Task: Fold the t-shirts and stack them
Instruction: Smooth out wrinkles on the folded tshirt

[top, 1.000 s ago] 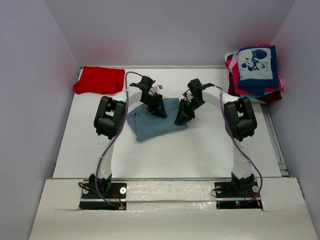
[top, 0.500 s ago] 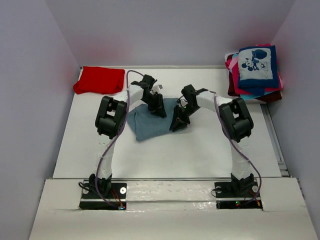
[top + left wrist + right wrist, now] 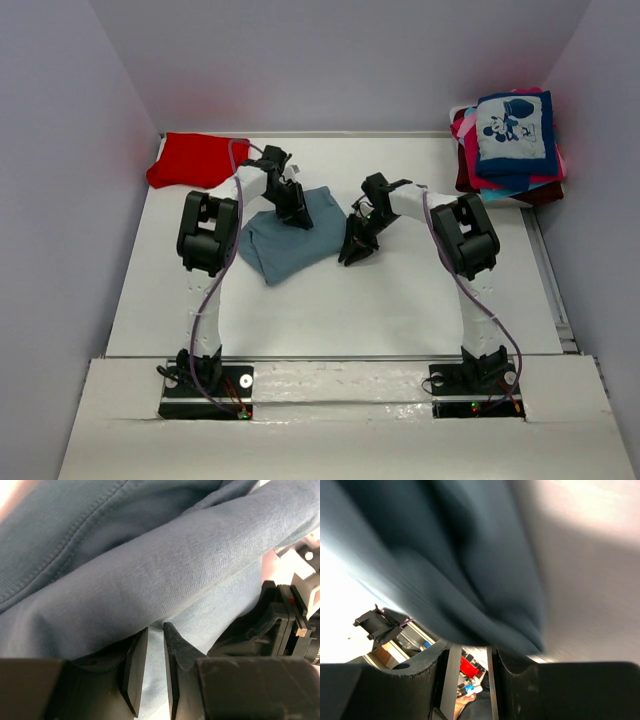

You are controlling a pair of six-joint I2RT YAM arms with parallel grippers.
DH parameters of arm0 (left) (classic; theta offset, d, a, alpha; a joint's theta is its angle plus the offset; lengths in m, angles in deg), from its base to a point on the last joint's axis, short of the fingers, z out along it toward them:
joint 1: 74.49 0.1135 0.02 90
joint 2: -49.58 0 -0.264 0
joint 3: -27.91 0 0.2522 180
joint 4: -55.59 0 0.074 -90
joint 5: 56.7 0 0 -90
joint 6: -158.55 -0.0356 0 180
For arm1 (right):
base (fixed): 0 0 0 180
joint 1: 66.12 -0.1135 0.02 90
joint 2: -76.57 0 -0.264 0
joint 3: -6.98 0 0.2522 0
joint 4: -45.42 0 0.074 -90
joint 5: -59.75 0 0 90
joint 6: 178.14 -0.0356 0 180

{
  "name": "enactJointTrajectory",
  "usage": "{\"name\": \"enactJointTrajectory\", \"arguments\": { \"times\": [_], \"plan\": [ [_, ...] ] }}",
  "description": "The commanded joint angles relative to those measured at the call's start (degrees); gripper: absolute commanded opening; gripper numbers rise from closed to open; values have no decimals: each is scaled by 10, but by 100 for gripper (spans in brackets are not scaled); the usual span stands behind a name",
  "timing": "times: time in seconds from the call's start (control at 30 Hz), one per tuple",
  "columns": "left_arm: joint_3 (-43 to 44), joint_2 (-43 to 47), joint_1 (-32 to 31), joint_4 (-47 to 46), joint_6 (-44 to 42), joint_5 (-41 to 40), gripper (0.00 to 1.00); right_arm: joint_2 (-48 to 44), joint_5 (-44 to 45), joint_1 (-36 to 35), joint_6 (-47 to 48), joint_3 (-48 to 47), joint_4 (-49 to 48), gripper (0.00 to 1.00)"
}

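The grey-blue t-shirt point(image 3: 285, 238) lies crumpled on the table between the arms. My left gripper point(image 3: 292, 208) is on its back edge. In the left wrist view the jaws are nearly closed on the cloth point(image 3: 165, 575), and a thick fold drapes over the left finger point(image 3: 135, 670). My right gripper point(image 3: 350, 248) is at the shirt's right edge. Its jaws stand a narrow gap apart and dark blurred cloth point(image 3: 470, 580) covers the fingertips. The red t-shirt point(image 3: 200, 160) lies folded at the back left. A stack of shirts point(image 3: 512, 145), with the mouse print on top, sits at the back right.
Grey walls close in the table point(image 3: 400, 300) on the left, back and right. The table's raised near edge point(image 3: 330, 375) carries both arm bases.
Both grippers have moved left, and the left one also moved back. The grey-blue shirt has slid left with them and is more bunched up.
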State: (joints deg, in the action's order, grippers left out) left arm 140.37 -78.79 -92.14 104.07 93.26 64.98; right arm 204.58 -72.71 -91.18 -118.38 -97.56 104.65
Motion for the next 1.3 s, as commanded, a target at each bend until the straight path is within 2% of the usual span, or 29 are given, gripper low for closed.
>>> {"name": "enactJointTrajectory", "arguments": {
  "times": [0.0,0.3,0.5,0.93,1.27],
  "plan": [
    [-15,11,17,16,-28,-57,34,6,5,-1,4,-19,12,33],
    [9,-6,-19,51,-70,-57,34,-27,27,-1,31,-182,105,33],
    [18,-13,-43,59,-84,-53,34,-25,36,-1,30,-243,126,33],
    [-6,22,-104,63,-87,-25,34,13,55,-1,37,-259,127,33],
    [-35,138,-111,59,-23,-63,34,15,50,4,41,-227,103,33]
  ]
}}
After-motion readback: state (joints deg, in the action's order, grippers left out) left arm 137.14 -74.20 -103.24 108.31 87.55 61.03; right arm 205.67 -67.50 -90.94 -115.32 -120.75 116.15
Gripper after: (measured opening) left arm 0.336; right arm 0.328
